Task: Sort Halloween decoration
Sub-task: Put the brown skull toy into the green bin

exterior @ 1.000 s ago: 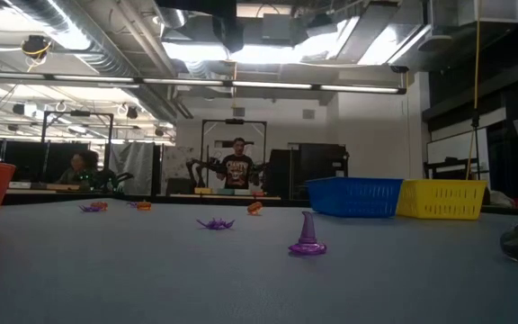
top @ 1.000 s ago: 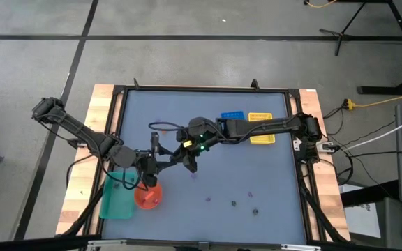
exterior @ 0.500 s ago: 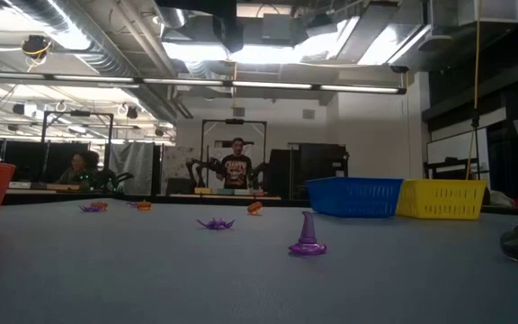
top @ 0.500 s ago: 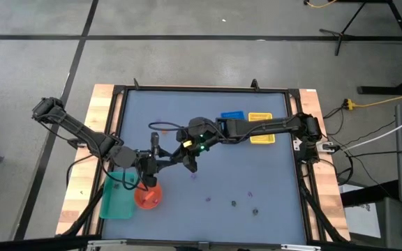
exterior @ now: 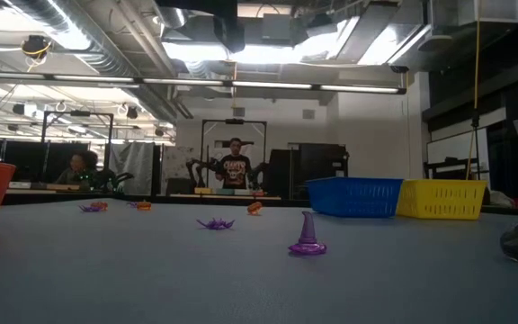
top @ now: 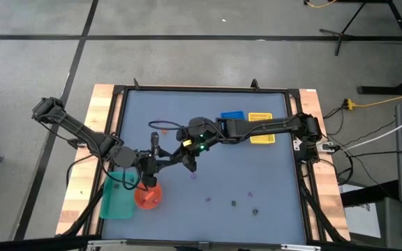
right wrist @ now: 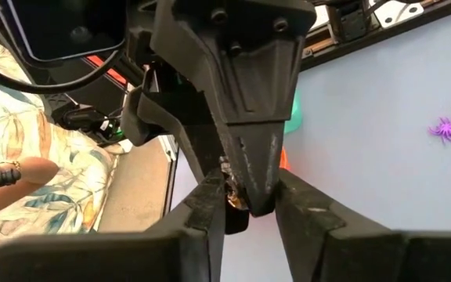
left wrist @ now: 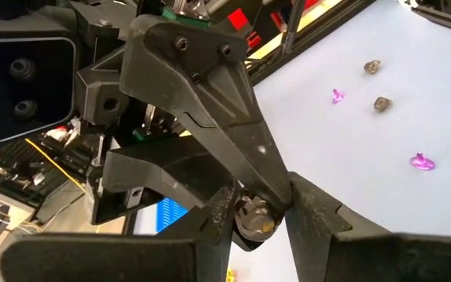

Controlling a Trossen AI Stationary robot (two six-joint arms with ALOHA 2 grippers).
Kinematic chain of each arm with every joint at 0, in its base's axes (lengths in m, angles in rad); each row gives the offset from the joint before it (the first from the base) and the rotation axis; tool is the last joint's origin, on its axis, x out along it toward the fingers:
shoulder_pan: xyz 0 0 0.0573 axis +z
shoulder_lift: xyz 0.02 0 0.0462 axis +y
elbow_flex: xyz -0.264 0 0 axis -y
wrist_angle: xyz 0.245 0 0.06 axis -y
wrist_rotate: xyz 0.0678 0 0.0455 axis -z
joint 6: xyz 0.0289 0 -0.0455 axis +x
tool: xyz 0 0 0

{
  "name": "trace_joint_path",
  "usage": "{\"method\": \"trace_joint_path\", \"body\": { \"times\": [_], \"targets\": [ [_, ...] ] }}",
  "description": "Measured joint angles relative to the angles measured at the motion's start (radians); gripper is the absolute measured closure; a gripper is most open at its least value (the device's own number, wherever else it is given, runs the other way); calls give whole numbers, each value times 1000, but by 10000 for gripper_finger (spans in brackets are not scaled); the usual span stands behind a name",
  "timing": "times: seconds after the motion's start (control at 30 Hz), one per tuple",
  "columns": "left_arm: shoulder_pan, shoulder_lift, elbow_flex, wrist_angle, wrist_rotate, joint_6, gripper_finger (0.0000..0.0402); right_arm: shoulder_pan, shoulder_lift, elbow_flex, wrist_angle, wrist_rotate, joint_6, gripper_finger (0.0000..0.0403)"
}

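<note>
My two grippers meet fingertip to fingertip above the table's left middle, by the orange bowl [top: 148, 197]. Between them is one small round dark Halloween decoration piece with an orange speck [left wrist: 255, 221]. My left gripper [top: 165, 162] comes from the left and my right gripper [top: 176, 159] from the right, the left shut on the piece and the right opening. Other pieces lie loose on the table: a purple cone [exterior: 308, 236], a purple spider [exterior: 216, 223], and purple [left wrist: 422, 162] and dark [left wrist: 381, 103] bits near the front right. My left gripper pinches the dark piece [left wrist: 255, 221] between its two fingers, which slant slightly down from the table's left. The right gripper's fingertip sits in the same gap. The piece is clear of the table. My right gripper has the same piece [right wrist: 233, 197] between its two fingers, beside the left gripper's fingertips [right wrist: 250, 184], which reach into the gap. Its fingers slant down from the table's right. The left fingertips cover most of the contact.
A green tray [top: 117, 196] lies at the near left beside the bowl. A blue tray [top: 232, 115] and a yellow tray [top: 260, 127] stand at the far right. A person's hand [right wrist: 6, 174] shows beyond the table's front side. People stand in the room behind.
</note>
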Motion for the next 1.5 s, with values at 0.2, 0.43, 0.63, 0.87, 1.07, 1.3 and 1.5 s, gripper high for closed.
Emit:
{"method": "trace_joint_path", "body": {
  "times": [0.2,0.43,0.63,0.87,1.07,1.3,1.5],
  "targets": [
    [0,0,0,3,1,-3,326,0,0,0,0,12,-1,241],
    [0,0,0,1,0,-2,326,-3,0,0,1,18,-28,196],
    [1,0,0,-1,-7,-3,325,-2,0,0,-2,-40,-29,194],
    [0,0,0,-1,-4,-5,325,-3,0,0,-7,-80,-29,194],
    [0,0,0,-1,-5,-22,325,-10,-11,0,-118,-87,-65,194],
    [0,0,0,-20,-3,-70,325,-13,-24,0,-313,-53,-185,194],
    [-21,0,0,-98,-1,-222,325,-11,-26,0,-440,38,-259,194]
  ]
}}
